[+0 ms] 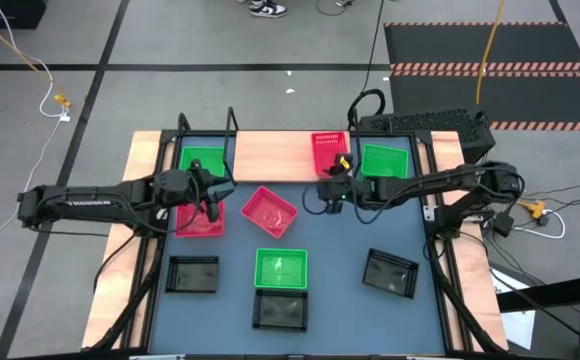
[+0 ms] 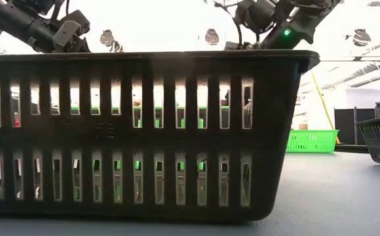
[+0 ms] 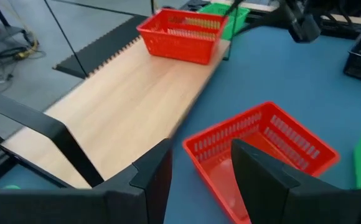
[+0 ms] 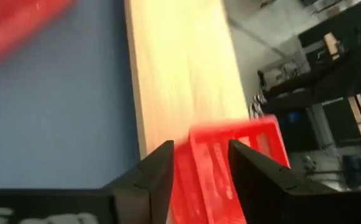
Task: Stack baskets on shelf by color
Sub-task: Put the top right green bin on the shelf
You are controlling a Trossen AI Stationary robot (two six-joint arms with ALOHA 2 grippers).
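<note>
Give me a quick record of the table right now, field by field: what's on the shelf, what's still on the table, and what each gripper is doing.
shelf: pink-red basket
blue tabletop: two pink-red, three green, three black baskets
left gripper: open, over the table near the shelf's left end
right gripper: open, around the near wall of the pink-red basket on the shelf

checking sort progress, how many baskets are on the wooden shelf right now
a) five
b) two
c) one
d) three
c: the high view shows one on the shelf: a pink-red basket right of the middle; the other eight lie on the blue tabletop.
</note>
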